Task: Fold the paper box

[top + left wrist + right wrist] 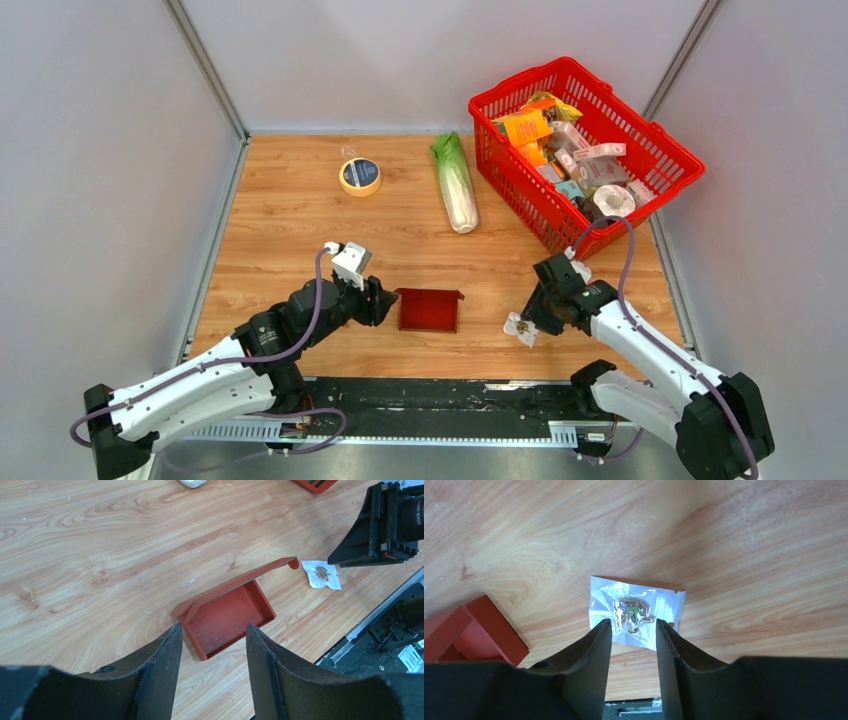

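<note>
Hovering just beside the left end of the paper box, the left gripper is holding its jaws about half open, gripping nothing. The box is lying between the two arms, near the front of the table, with its tray formed and its lid flap half raised. The right gripper is straddling a small clear bag; whether it is pinching the bag cannot be told. Picking up the bag seems to be the step in hand, calling for the right jaws to close on it.

I have the left arm stretched forward, with the left gripper jaws about half open. The right gripper points down, its jaws narrower; whether they are gripping, I can't tell.
</note>
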### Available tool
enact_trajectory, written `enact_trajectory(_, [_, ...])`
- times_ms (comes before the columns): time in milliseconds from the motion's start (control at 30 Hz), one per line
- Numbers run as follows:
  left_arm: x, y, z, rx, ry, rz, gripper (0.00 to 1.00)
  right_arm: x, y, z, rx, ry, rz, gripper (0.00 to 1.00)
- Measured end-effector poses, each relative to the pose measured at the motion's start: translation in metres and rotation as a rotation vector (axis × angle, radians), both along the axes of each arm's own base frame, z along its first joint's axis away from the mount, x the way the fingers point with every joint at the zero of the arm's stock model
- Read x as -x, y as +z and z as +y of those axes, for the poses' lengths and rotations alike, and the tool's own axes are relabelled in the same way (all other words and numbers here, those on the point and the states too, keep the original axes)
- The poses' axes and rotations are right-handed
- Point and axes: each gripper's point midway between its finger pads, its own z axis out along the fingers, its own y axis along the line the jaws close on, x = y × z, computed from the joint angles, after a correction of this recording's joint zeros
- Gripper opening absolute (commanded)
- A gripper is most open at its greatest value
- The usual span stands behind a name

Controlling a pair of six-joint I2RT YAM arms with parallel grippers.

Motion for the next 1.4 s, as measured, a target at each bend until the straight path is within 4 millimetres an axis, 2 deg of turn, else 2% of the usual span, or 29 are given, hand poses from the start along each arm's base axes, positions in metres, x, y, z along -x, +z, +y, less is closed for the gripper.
enact_trajectory(67, [0.0, 0.0, 0.0, 0.0, 0.0, 0.0, 0.58, -0.004, 0.002, 0.001, -0.002, 0.014, -0.024, 0.52])
enact_trajectory(100, [0.0, 0.0, 0.0, 0.0, 0.0, 0.0, 0.58, -0.005, 0.002, 0.0, 0.006, 0.02, -0.026, 0.63])
enact_trajectory(200, [0.0, -0.001, 0.0, 0.0, 0.001, 0.003, 0.58, -0.007, 0.0, -0.001, 0.029, 0.053, -0.023, 0.71])
enact_trajectory(367, [0.001, -0.002, 0.001, -0.003, 0.002, 0.011, 0.57, -0.017, 0.002, 0.008, 0.06, 0.165, 0.004, 0.73])
enact_trajectory(467, [0.001, -0.003, 0.001, -0.006, 0.003, 0.016, 0.57, -0.026, 0.005, 0.015, 0.078, 0.192, 0.031, 0.71])
enact_trajectory(600, [0.001, -0.005, 0.001, -0.009, 0.003, 0.018, 0.57, -0.026, -0.008, 0.022, 0.105, 0.206, 0.111, 0.68])
enact_trajectory(767, [0.001, -0.006, 0.0, -0.012, 0.001, 0.022, 0.57, -0.006, -0.028, 0.028, 0.159, 0.215, 0.213, 0.6])
enact_trajectory(867, [0.002, -0.006, 0.0, -0.012, 0.0, 0.022, 0.57, -0.006, -0.029, 0.03, 0.168, 0.194, 0.221, 0.56])
enact_trajectory(900, [0.002, -0.006, 0.0, -0.012, 0.0, 0.022, 0.57, -0.005, -0.03, 0.031, 0.168, 0.187, 0.226, 0.5])
enact_trajectory(1067, [0.002, -0.004, 0.001, -0.007, 0.0, 0.019, 0.57, -0.006, -0.03, 0.034, 0.168, 0.164, 0.229, 0.36])
enact_trajectory(1100, [0.002, -0.004, 0.002, -0.005, 0.0, 0.019, 0.57, -0.006, -0.03, 0.034, 0.169, 0.161, 0.229, 0.3])
enact_trajectory(1267, [0.003, -0.002, 0.002, 0.003, 0.002, 0.018, 0.57, -0.006, -0.029, 0.033, 0.17, 0.166, 0.207, 0.16])
enact_trajectory(1400, [0.002, -0.003, 0.003, 0.009, 0.015, 0.026, 0.57, -0.005, -0.027, 0.031, 0.154, 0.185, 0.151, 0.09])
